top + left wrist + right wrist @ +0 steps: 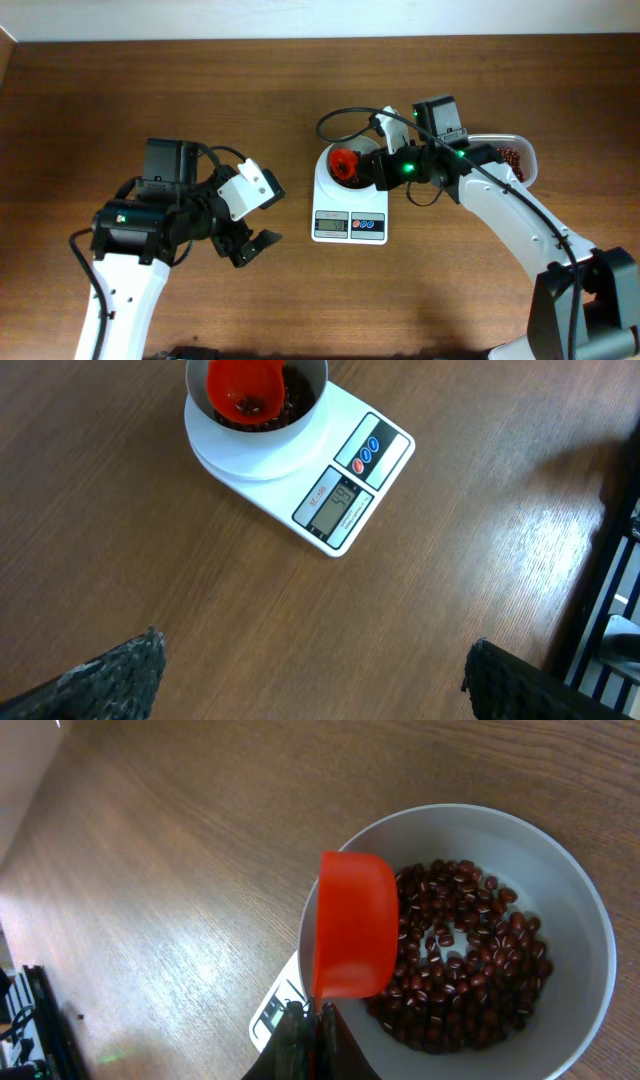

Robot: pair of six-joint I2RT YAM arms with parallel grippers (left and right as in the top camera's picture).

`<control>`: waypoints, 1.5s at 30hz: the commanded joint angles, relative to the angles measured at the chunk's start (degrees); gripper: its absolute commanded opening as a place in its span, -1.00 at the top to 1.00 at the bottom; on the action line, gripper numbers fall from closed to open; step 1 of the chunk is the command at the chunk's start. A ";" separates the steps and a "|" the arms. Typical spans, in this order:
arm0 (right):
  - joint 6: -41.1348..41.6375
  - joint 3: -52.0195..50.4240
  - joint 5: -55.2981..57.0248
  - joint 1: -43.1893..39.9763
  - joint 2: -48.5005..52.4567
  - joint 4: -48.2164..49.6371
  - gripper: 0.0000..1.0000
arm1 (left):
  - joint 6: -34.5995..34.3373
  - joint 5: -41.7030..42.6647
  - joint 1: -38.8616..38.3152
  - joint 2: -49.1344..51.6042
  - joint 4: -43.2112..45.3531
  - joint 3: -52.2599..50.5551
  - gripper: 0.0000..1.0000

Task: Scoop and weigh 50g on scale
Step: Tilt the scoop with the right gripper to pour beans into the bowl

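Fingers of the right gripper (315, 1020) are pressed together on the thin handle of an orange scoop (355, 925), which they hold above the scale (349, 205). In the right wrist view the scoop is tipped on its side over the near-left part of the scale's round white bowl (580, 910), its rounded outside facing the camera. In the left wrist view the scoop's open cup shows, with a few beans lying in it.

The left gripper (262, 215) hangs over the bare wooden table (200, 90), off to the left of the scale and well apart from it. Its jaws stand wide apart and hold nothing. In its own wrist view only the two dark fingertips (110, 675) show, at the bottom corners, with the scale beyond them.

Small dark reddish-brown beans (460, 960) lie loose in the bowl, covering most of its floor in a shallow layer, while the white wall above them is bare. The front of the scale carries a grey display (335, 505) with dark digits too small to read surely, and beside it a red button and two blue buttons (368, 450).

To the right of the scale, behind the right arm, sits a clear tub (528, 150) with more of the same beans inside.
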 commanded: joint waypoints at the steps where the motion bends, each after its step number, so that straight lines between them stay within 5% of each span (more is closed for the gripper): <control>1: 0.31 0.35 -2.45 0.44 0.61 0.07 0.92 | -0.31 0.17 0.31 0.09 0.09 1.09 -0.98; 45: -4.55 0.48 -4.33 -3.61 -0.02 1.95 0.92 | -0.31 0.17 0.31 0.09 0.09 1.09 -0.98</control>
